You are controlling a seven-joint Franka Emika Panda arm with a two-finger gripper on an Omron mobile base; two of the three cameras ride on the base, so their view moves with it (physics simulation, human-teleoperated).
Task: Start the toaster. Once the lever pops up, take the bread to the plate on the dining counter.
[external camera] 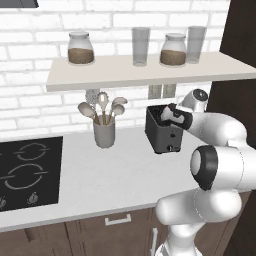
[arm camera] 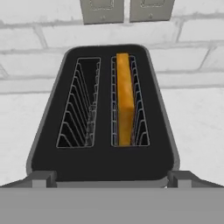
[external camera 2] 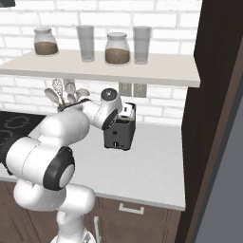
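The dark toaster [external camera: 161, 134] [external camera 2: 119, 133] stands on the white worktop against the brick wall. The hand view looks down at a slant on the toaster [arm camera: 105, 157]. Its left slot is empty, and the bread [arm camera: 124, 103], a golden-orange slice on edge, sits in the right slot. My gripper [external camera: 168, 115] [external camera 2: 125, 114] [arm camera: 112, 178] hovers just above the toaster's top, open. Its two fingertips [arm camera: 43, 178] stand wide apart near the toaster's front edge with nothing between them. The plate and the dining counter are out of view.
A grey utensil cup [external camera: 104, 132] with spoons stands left of the toaster, and a black hob [external camera: 27, 170] lies further left. A shelf [external camera: 150, 72] with jars and glasses hangs overhead. Wall outlets [arm camera: 127, 9] sit behind the toaster. A tall dark cabinet [external camera 2: 213, 118] closes the right side.
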